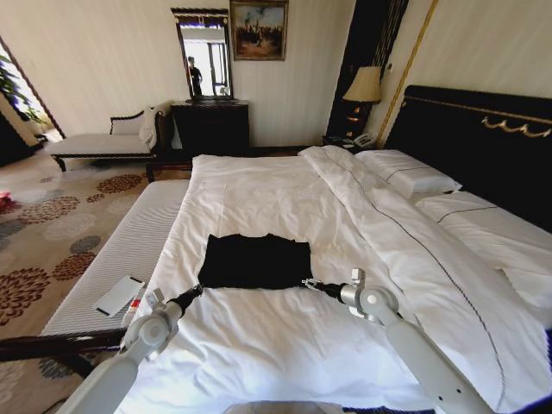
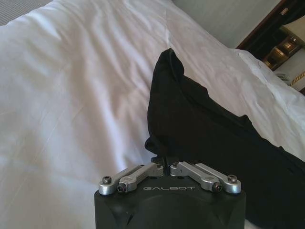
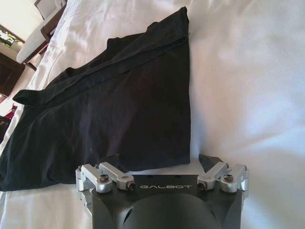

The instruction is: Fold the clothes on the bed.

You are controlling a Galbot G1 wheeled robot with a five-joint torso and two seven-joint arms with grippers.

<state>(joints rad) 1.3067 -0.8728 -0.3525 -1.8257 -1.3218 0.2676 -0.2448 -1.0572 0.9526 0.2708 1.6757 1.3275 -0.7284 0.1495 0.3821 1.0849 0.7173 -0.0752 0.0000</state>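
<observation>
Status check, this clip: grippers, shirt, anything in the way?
Left gripper shut on T-shirt corner. Right gripper open at other near corner. T-shirt partly folded on bed. No obstruction.

"GALBOT" on both gripper housings (image 2: 169,188) (image 3: 165,187)

Head view is taken from above the side of the bed (image 1: 259,345), facing across its width toward the far wall. Both wrist views are set low and close over the sheet, behind each gripper. The black T-shirt (image 1: 255,261) is shared by all three.
</observation>
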